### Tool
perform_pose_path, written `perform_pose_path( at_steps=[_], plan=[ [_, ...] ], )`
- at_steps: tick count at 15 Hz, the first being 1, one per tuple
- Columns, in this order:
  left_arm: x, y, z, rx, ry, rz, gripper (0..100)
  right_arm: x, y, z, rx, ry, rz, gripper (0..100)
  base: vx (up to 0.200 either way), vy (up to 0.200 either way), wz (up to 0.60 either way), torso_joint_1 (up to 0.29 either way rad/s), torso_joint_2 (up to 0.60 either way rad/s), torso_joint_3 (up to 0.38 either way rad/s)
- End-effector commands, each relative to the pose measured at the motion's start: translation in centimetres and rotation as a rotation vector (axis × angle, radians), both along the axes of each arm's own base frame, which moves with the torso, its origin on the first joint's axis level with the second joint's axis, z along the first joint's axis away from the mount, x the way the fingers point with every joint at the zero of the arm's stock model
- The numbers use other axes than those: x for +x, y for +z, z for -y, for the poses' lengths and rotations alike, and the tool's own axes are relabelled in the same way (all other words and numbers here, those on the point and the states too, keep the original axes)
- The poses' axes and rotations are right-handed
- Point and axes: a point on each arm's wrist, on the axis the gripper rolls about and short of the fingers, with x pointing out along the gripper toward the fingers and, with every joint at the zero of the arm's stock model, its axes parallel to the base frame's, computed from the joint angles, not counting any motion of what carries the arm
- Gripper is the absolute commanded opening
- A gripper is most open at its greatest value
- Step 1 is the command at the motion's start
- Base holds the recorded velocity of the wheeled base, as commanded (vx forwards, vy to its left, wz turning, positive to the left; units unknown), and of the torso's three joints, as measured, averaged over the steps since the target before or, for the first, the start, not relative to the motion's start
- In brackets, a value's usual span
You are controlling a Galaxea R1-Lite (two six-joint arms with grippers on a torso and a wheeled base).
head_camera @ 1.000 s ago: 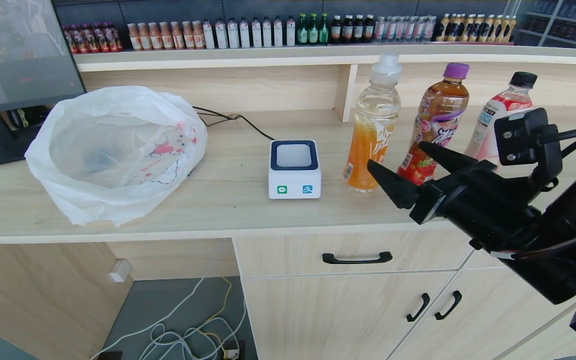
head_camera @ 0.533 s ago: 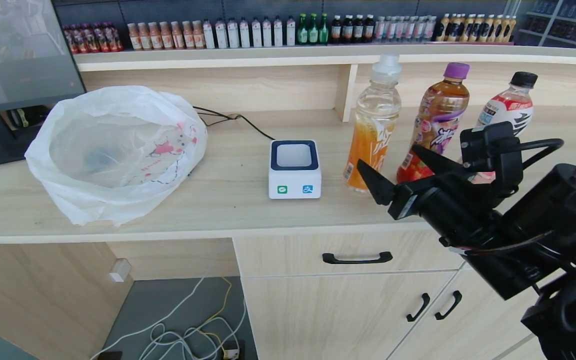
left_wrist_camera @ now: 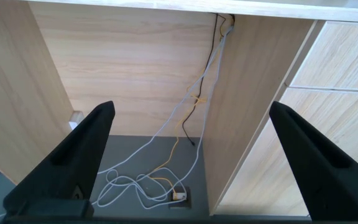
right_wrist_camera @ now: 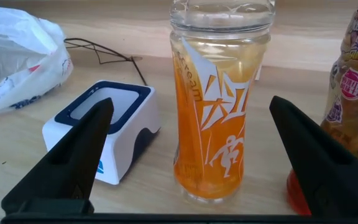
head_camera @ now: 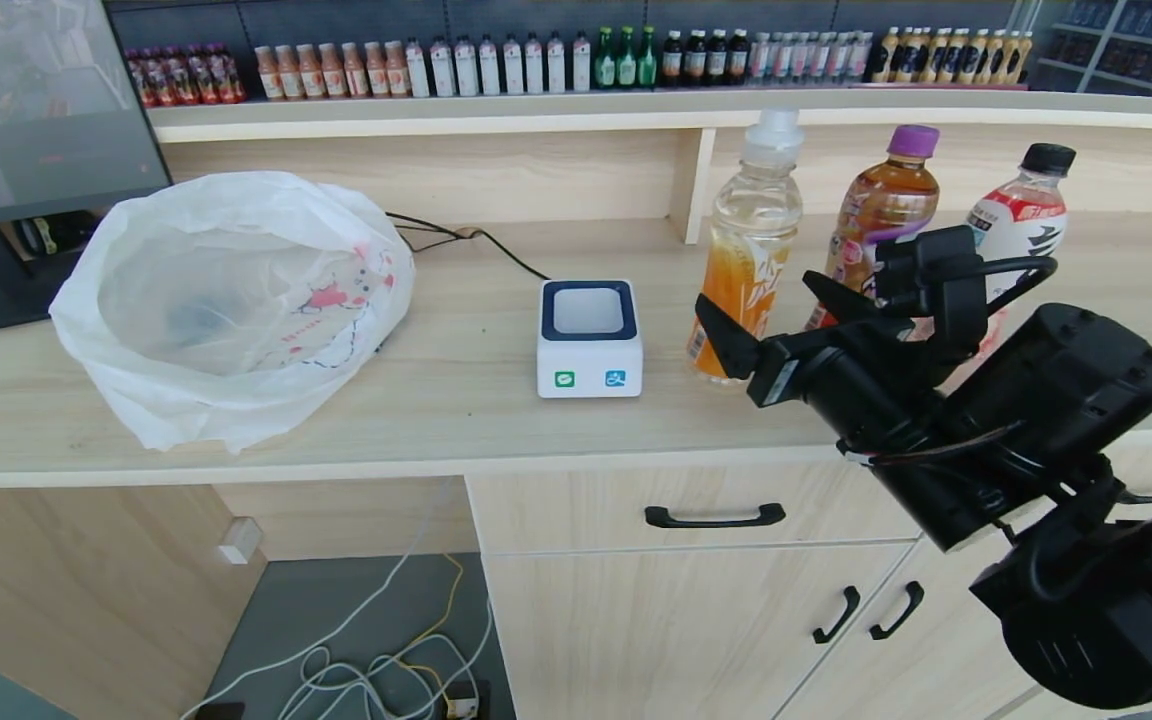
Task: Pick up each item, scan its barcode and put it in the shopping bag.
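Observation:
Three bottles stand in a row on the wooden counter [head_camera: 436, 400]: an orange drink bottle [head_camera: 748, 250] [right_wrist_camera: 219, 99] with a white cap, a purple-capped tea bottle [head_camera: 881, 210] [right_wrist_camera: 353, 106] and a black-capped bottle [head_camera: 1021, 215] with a red and white label. My right gripper [head_camera: 771, 315] [right_wrist_camera: 191, 162] is open just in front of the orange bottle, its fingers [head_camera: 721, 338] level with the bottle's lower half, not touching it. The white scanner [head_camera: 589, 338] [right_wrist_camera: 104, 134] sits left of the bottles. The white shopping bag [head_camera: 231, 300] [right_wrist_camera: 17, 59] stands open at the counter's left. My left gripper [left_wrist_camera: 191, 162] is open below the counter, holding nothing.
A dark monitor [head_camera: 31, 110] stands at the far left. A black cable [head_camera: 466, 240] runs behind the scanner. A raised shelf [head_camera: 586, 110] lines the back of the counter. Drawers with black handles [head_camera: 714, 517] are below, and loose cables [left_wrist_camera: 160, 180] lie on the floor.
My right arm has moved left and forward toward the counter, bringing the open gripper up to the orange bottle. Bottles, scanner and bag have stayed put.

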Motion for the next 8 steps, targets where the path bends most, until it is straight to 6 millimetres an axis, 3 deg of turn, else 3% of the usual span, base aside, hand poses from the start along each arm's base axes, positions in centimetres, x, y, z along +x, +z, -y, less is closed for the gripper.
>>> perform_pose_path(
  at_steps=[1, 8],
  plan=[
    [0.0, 0.0, 0.0, 0.000, 0.000, 0.000, 100, 0.9, -0.3, 0.5, -0.003, -0.025, -0.003, 100, 0.000, 0.000, 0.00, 0.000, 0.00, 0.000],
    [0.0, 0.0, 0.0, 0.000, 0.000, 0.000, 100, 2.4, -0.2, -0.3, 0.010, -0.030, 0.018, 100, 0.000, 0.000, 0.00, 0.000, 0.00, 0.000]
  ],
)
